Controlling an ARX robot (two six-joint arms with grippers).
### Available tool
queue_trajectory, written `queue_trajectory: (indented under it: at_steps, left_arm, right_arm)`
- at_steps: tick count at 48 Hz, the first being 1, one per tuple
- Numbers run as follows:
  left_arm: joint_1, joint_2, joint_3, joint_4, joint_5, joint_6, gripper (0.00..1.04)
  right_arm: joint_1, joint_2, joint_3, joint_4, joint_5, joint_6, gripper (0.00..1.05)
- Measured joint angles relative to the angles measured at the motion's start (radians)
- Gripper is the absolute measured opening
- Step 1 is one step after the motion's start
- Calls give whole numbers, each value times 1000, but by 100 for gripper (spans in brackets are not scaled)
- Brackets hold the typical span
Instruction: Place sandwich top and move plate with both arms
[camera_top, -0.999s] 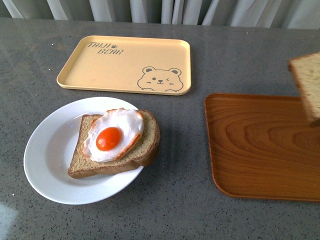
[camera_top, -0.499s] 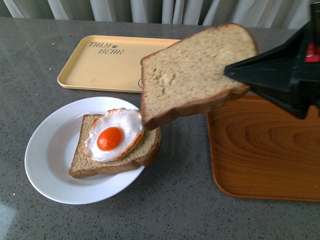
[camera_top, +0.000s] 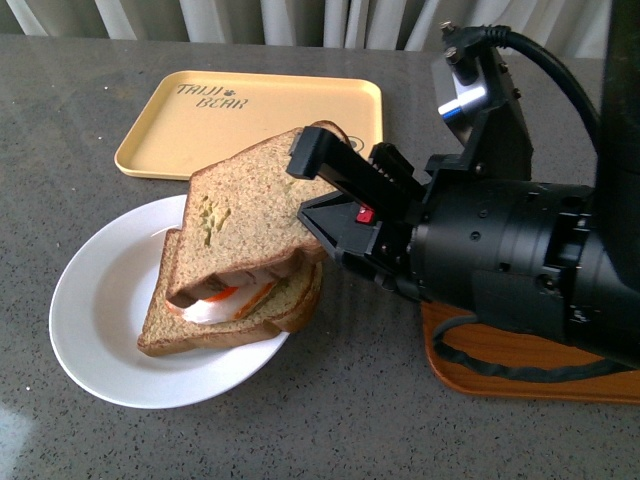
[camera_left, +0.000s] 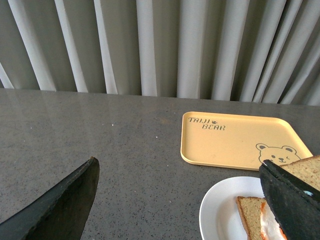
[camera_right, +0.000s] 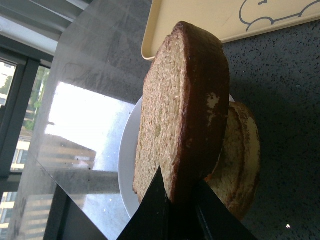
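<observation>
The sandwich top (camera_top: 245, 215), a brown bread slice, hangs tilted over the egg-bearing slice (camera_top: 215, 325) on the white plate (camera_top: 95, 300). Its low edge is close to the egg (camera_top: 225, 295); whether they touch I cannot tell. My right gripper (camera_top: 305, 190) is shut on the top slice's right edge. In the right wrist view the sandwich top (camera_right: 185, 100) stands edge-on, pinched in the right gripper (camera_right: 172, 197). My left gripper (camera_left: 179, 167) is open above bare table, left of the plate (camera_left: 220, 210). It is out of the front view.
A yellow bear tray (camera_top: 250, 125) lies behind the plate. My bulky right arm covers most of the brown wooden tray (camera_top: 520, 365) at the right. Curtains (camera_left: 160, 45) close off the table's far edge.
My right arm has come in from the right with the sandwich top and lowered it from above the wooden tray down over the egg slice. The plate has not moved.
</observation>
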Motion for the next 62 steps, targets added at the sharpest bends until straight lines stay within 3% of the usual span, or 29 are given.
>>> queue_trajectory:
  at_steps: [30,44,56,59,62]
  left_arm:
    - [0,0,0,0,0,0,96]
    - [0,0,0,0,0,0,96]
    - [0,0,0,0,0,0,96]
    - [0,0,0,0,0,0,96]
    - [0,0,0,0,0,0,96]
  right_arm:
    - [110,168,45,77,119,46,3]
    - [109,161,33,69,126,46,43]
    - [51,51,-48,48,105,49,90]
    - [22,5,-74,32,89,49,97]
    - [-31,-73,-114,6,62,42,95]
